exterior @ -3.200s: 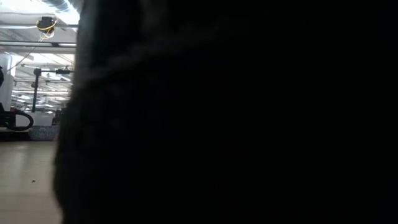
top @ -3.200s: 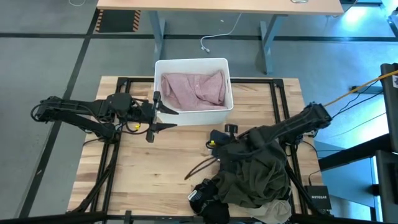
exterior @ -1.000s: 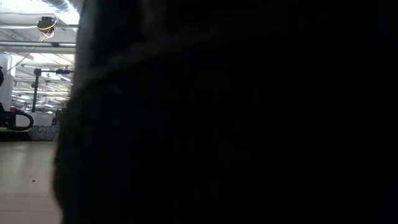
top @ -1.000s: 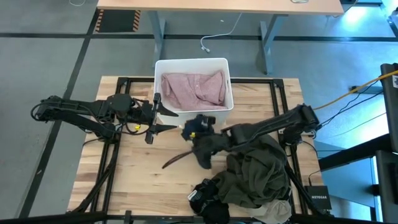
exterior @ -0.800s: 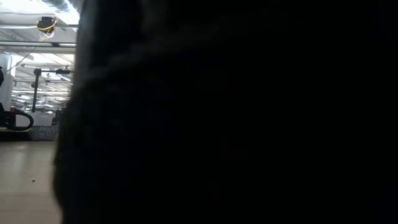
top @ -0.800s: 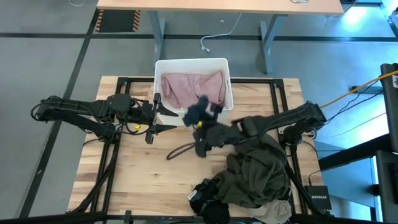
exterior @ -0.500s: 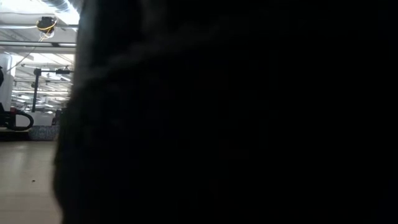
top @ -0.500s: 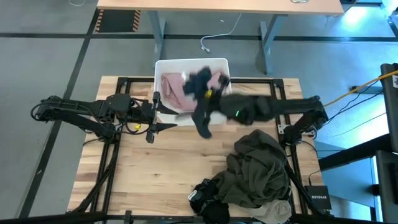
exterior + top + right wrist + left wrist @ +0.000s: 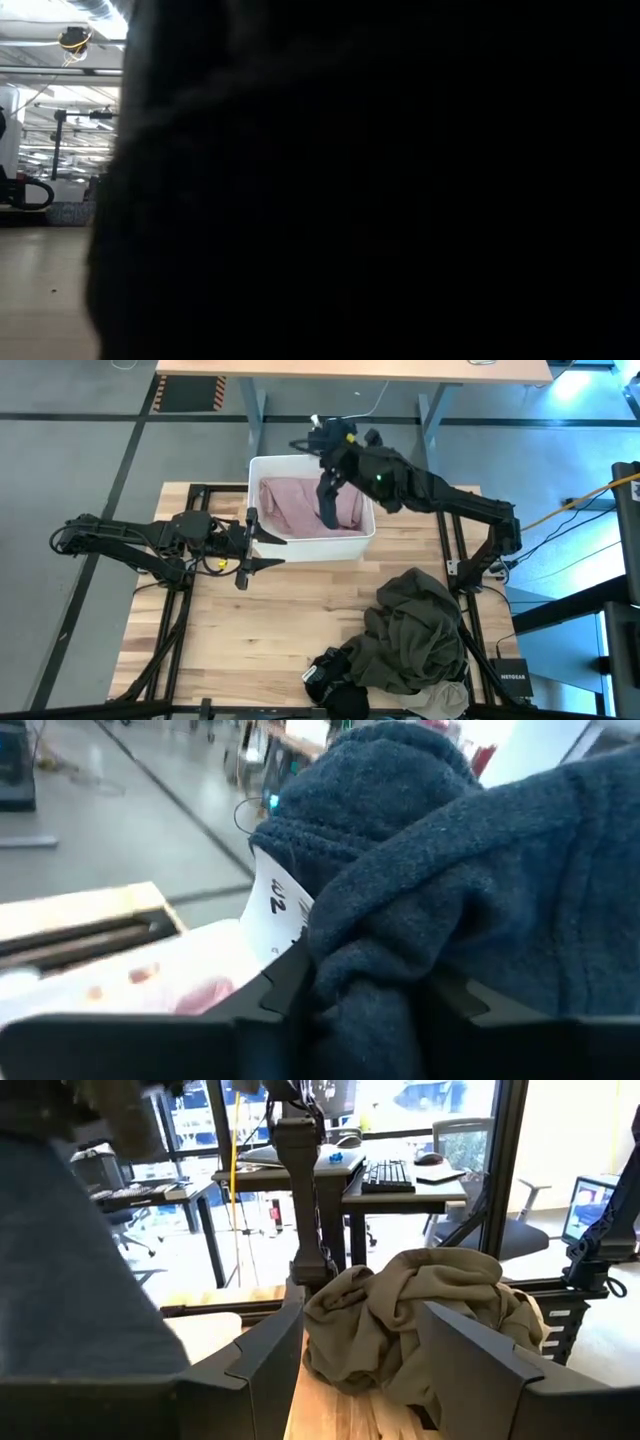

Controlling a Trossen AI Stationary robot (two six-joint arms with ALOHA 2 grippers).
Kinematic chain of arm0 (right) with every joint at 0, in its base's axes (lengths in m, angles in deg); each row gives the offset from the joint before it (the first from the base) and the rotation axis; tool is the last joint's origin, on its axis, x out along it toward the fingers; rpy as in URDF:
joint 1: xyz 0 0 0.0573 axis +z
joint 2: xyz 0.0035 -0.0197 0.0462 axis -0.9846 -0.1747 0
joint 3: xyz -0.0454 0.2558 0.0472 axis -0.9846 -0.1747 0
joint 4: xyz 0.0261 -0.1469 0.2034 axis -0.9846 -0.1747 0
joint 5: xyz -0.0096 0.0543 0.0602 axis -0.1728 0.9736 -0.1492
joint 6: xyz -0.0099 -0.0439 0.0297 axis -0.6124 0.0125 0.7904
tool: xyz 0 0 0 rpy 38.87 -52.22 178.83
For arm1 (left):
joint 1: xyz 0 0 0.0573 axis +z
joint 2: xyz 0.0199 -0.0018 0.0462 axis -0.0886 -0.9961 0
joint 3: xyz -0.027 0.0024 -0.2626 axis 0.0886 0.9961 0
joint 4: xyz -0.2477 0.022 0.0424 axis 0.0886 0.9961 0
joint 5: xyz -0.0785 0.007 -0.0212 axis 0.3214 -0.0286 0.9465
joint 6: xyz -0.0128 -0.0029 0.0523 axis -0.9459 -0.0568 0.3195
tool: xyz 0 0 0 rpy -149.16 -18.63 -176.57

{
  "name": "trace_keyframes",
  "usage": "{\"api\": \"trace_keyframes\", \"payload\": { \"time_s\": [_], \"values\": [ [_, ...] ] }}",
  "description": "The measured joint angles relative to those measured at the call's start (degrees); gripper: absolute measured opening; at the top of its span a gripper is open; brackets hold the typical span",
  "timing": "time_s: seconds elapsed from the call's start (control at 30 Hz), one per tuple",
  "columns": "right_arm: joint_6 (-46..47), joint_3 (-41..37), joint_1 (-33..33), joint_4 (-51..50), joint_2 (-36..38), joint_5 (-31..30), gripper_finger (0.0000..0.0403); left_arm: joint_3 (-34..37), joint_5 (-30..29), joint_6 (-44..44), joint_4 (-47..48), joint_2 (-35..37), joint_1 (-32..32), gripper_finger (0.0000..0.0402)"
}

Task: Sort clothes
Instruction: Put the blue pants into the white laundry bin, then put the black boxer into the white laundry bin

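The navy garment (image 9: 328, 500) is hanging from the right gripper (image 9: 328, 442), a dark strip drooping from the fingers over the white bin (image 9: 262, 468); in the right wrist view the same thick blue-black knit (image 9: 470, 880) is bunching between that arm's two dark fingers, which are clamping it, with a white tag (image 9: 278, 905) showing beside the fold. The gripper is sitting above the bin's far rim, at about 12 o'clock from the bin's middle, and the cloth is trailing from it toward 6 o'clock, its lower end lying over the dusty pink garment (image 9: 290, 505) that is filling the bin. The right arm is stretching across from its base at about 3 o'clock of the bin. The dark olive green garment (image 9: 415, 630) is lying heaped on the wooden table (image 9: 260, 630) at about 5 o'clock from the bin, well apart from the held piece, with a black bundle (image 9: 335, 675) against its near-left edge and a bit of light beige-grey cloth (image 9: 445, 700) at the table's near edge. The left gripper (image 9: 250, 542) is waiting just beside the bin's left front corner, at about 8 o'clock from it, its fingers about half open and holding nothing; its wrist view is looking between them at the olive heap (image 9: 400, 1320). In the low view a dark mass is filling almost everything.
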Motion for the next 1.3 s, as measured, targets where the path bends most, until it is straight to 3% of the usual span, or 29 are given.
{"api": "trace_keyframes", "payload": {
  "time_s": [0.33, 0.63, 0.9, 1.3],
  "values": [
    [14.45, -0.07, -5.18, -25.94, -0.17, 11.57, 0.0209, 0.00, 0.02, -0.50, 0.78, 0.00, 0.00, 0.0194],
    [15.70, 2.75, 0.72, -41.59, 0.25, 17.99, 0.0209, 0.00, 0.04, -0.40, 0.69, 0.00, 0.00, 0.0194],
    [18.82, 0.89, 15.48, -41.25, 0.08, 25.80, 0.0209, 0.00, 0.04, -0.87, 1.43, 0.00, 0.00, 0.0194],
    [23.68, -16.76, 35.32, -22.07, -0.20, 26.29, 0.0208, 0.00, 0.04, -1.59, 1.57, 0.00, 0.00, 0.0194]
  ]
}}
